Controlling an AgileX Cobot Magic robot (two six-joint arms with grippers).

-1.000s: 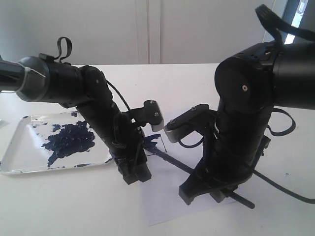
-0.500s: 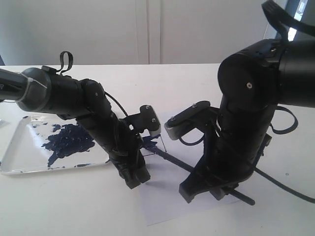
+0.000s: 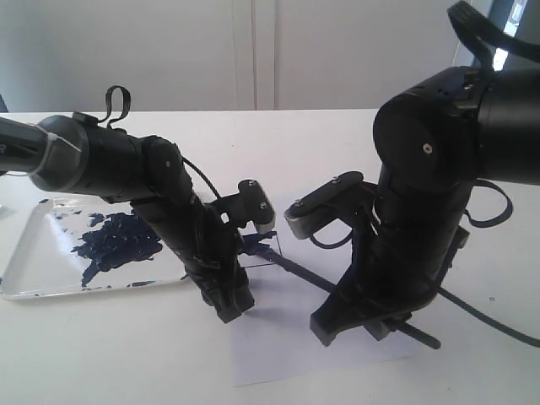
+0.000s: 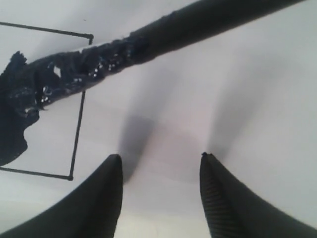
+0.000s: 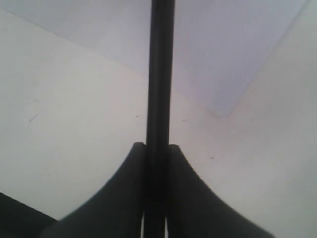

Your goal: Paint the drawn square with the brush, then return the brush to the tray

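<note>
White table [image 3: 110, 354], glossy paint-clotted brush [image 4: 148, 42]

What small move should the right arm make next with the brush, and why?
Probably drag the tip of the brush sideways across the drawn square, inside its outline. The right gripper is shut on the handle, the tip lies over the square, and much of it is bare white.

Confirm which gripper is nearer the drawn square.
Left. The left gripper, jaws open, sits right beside the drawn square. The right gripper is shut on the brush near the edge of the paper; only the brush tip reaches the square.
</note>
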